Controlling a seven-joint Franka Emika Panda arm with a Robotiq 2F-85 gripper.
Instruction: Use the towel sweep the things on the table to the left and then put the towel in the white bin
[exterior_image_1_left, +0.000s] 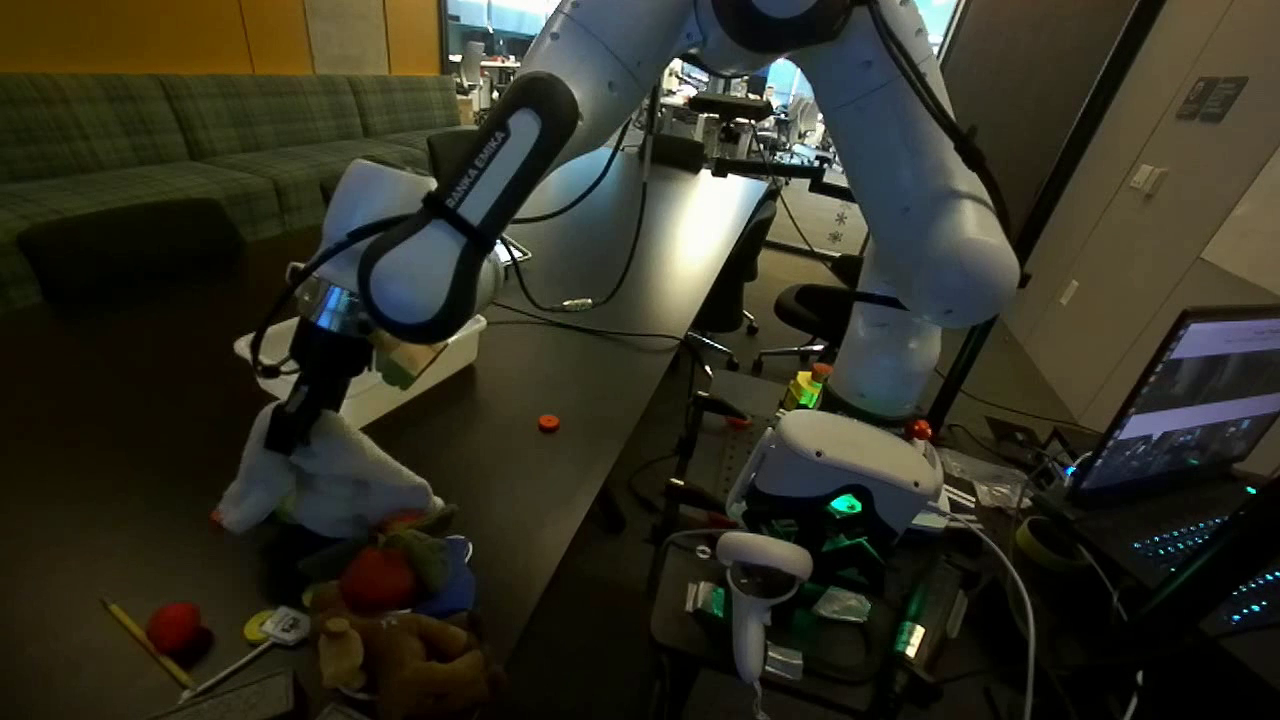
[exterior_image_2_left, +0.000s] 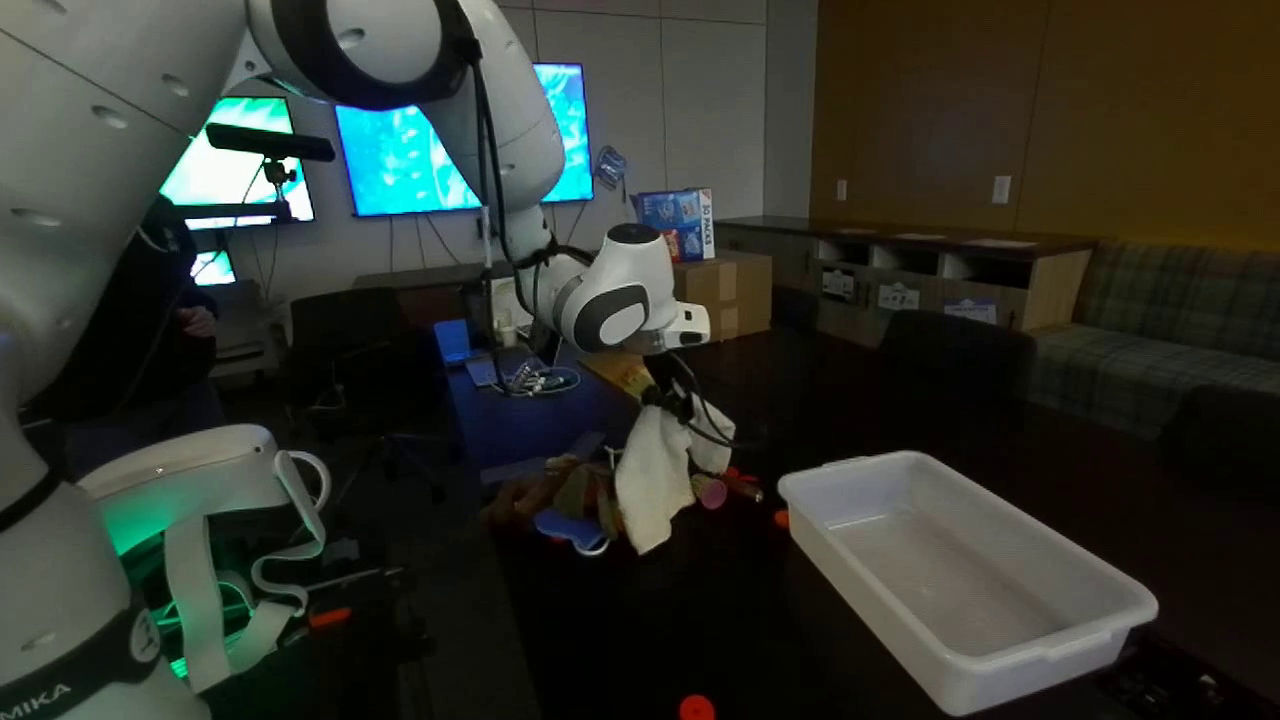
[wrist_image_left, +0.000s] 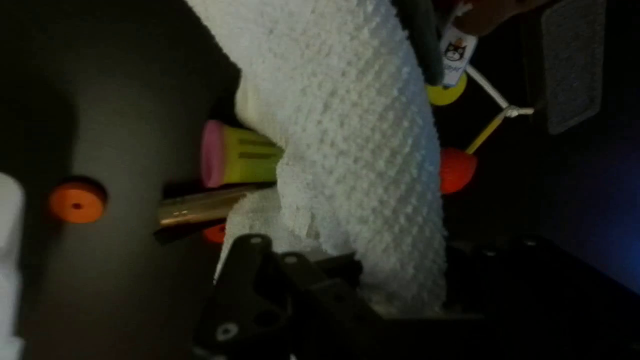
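My gripper (exterior_image_1_left: 290, 435) is shut on the white towel (exterior_image_1_left: 350, 480), which hangs down in folds. In an exterior view the towel (exterior_image_2_left: 655, 480) hangs beside the pile of things. In the wrist view the towel (wrist_image_left: 360, 150) runs up from between the fingers (wrist_image_left: 400, 265) and hides part of the table. A yellow-green cup with a pink end (wrist_image_left: 245, 155) and a brown stick (wrist_image_left: 200, 207) lie beside it. A red ball (exterior_image_1_left: 175, 627), pencil (exterior_image_1_left: 130, 630) and brown plush toy (exterior_image_1_left: 420, 650) lie near. The white bin (exterior_image_2_left: 870, 605) stands apart from the towel.
An orange disc (exterior_image_1_left: 549, 423) lies near the table's edge. Another orange disc (wrist_image_left: 77, 202) lies between towel and bin in the wrist view. A grey block (wrist_image_left: 572, 65) lies past the towel. Black cables (exterior_image_1_left: 577, 305) cross the table. A headset (exterior_image_1_left: 850, 460) rests by the robot base.
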